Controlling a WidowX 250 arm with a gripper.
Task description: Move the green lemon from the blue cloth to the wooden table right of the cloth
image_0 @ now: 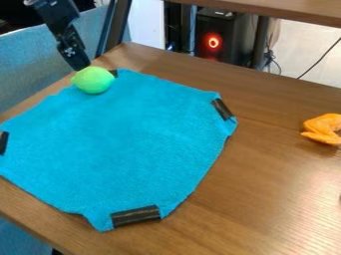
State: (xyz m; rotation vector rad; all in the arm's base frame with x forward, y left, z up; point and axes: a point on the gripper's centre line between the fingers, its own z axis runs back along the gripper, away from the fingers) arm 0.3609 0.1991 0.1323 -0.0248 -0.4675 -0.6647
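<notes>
Taped blue cloth (126,144) on wooden table (266,199), red-lit computer (230,42) behind; gripper (81,66) by green ball (93,80), grip unclear

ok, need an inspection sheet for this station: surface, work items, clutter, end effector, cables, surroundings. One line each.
Surface: brown wood-grain table; blue towel with black tape strips along its edges.
Work items: lime-green ball at the towel's far edge.
Clutter: orange object at the right, off the towel; exact type unclear.
End effector: black, upper left, tip at the ball's upper-left side; can't tell if it grips.
Cables: black cable behind the table, upper right; more by the table's far side.
Surroundings: dark computer tower with a glowing red ring; blue fabric panel at left.
</notes>
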